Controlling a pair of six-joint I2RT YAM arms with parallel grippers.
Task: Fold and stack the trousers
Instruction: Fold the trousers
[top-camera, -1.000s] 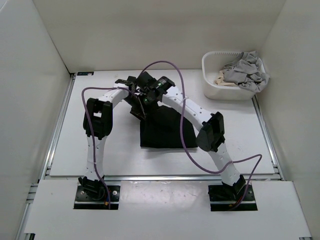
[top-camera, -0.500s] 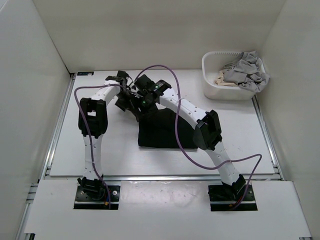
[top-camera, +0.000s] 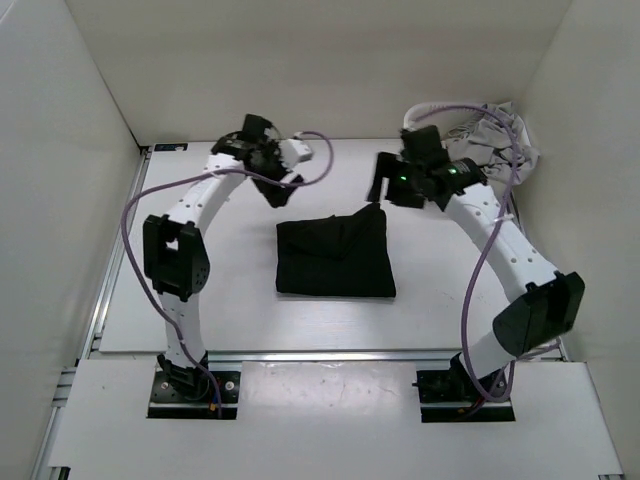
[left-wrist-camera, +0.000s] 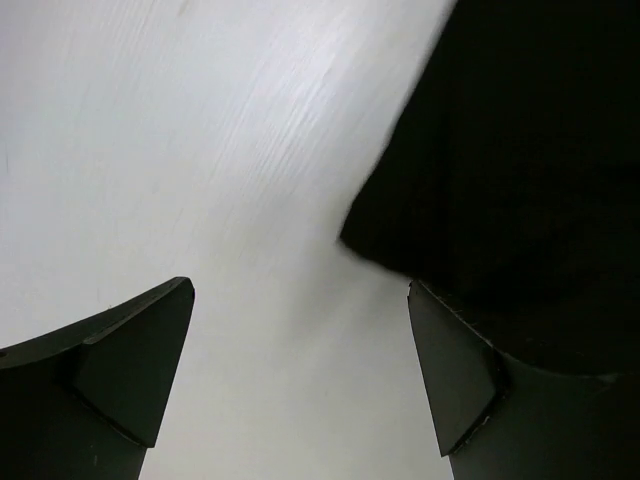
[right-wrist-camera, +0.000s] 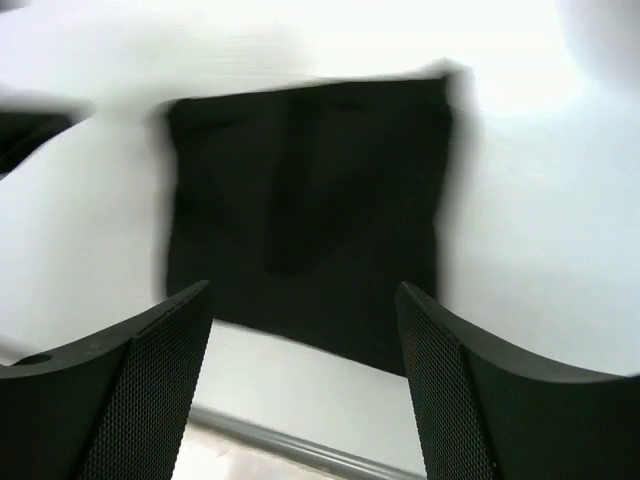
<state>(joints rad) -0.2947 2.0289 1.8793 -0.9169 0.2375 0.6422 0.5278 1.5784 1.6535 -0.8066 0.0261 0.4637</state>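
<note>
Left gripper (left-wrist-camera: 300, 300) released, jaws wide, nothing between; hangs over bare table just off far-left corner of trousers (top-camera: 335, 255); right gripper (right-wrist-camera: 300, 300) likewise agape, empty, near far-right corner; behind it white basket (top-camera: 415, 112) with grey garment (top-camera: 503, 125); trousers folded into dark square mid-table, nothing on them; white table (top-camera: 200, 290), white walls (top-camera: 300, 70) on three sides; second ago both grippers met over trousers' far edge, now swung apart.

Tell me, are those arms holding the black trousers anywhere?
Nothing is held: the left tool and the right tool both stand open, clear of the folded trousers.
</note>
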